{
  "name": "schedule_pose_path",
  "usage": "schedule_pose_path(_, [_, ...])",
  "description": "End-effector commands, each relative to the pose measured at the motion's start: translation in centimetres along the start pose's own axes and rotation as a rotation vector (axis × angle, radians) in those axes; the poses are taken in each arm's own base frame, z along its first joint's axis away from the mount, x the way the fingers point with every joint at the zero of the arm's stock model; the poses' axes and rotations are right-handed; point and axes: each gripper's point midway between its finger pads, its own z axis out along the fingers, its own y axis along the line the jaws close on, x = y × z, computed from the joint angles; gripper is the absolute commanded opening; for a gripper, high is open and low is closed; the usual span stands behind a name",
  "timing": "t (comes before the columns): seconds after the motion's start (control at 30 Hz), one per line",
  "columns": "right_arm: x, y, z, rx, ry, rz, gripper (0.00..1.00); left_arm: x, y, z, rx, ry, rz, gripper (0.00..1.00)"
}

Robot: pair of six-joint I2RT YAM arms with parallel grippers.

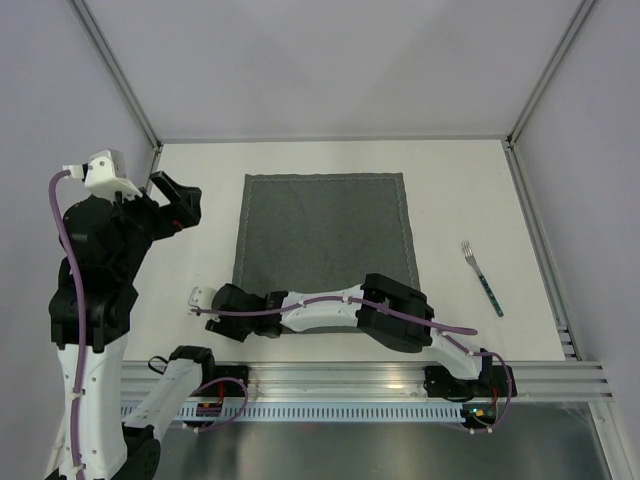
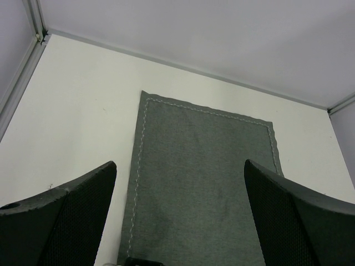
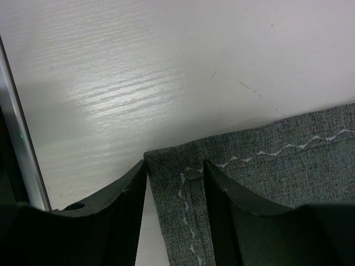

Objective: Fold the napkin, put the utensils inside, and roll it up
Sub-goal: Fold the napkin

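The dark grey napkin lies flat in the middle of the table, its pale stitched hem showing. The fork, with a teal handle, lies on the table to its right, tines pointing away. My right arm reaches left along the napkin's near edge. Its gripper is at the near left corner. In the right wrist view that gripper stands open with the napkin corner between the fingers, and a gap shows beside the left finger. My left gripper hangs open, raised left of the napkin, holding nothing.
Metal rails and grey walls border the white table on the left, right and back. An aluminium rail runs along the near edge by the arm bases. Bare table lies between the napkin and the fork.
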Motion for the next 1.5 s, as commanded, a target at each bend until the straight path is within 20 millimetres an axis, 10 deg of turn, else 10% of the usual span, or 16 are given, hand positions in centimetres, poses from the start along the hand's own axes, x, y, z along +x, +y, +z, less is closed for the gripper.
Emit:
schedule_pose_path(0.0, [3.6,0.6,1.0,-0.001,0.082,-0.012,0.50,0.2,0.4,0.0,-0.010,-0.001,0.040,1.00])
schedule_pose_path(0.43, [4.4,1.6,0.8,-0.063,0.103,-0.006,0.20,0.5,0.5,0.2,-0.011,0.004,0.040,1.00])
schedule_pose_path(0.7, [1.2,0.9,-0.9,-0.063,0.051,-0.001,0.01,0.5,0.5,0.2,-0.011,0.004,0.035,1.00])
schedule_pose_path(1.47, [-7.5,-0.8,-5.9,-0.061,-0.102,0.043,0.00,0.6,0.8,0.7,-0.022,0.002,0.042,1.00])
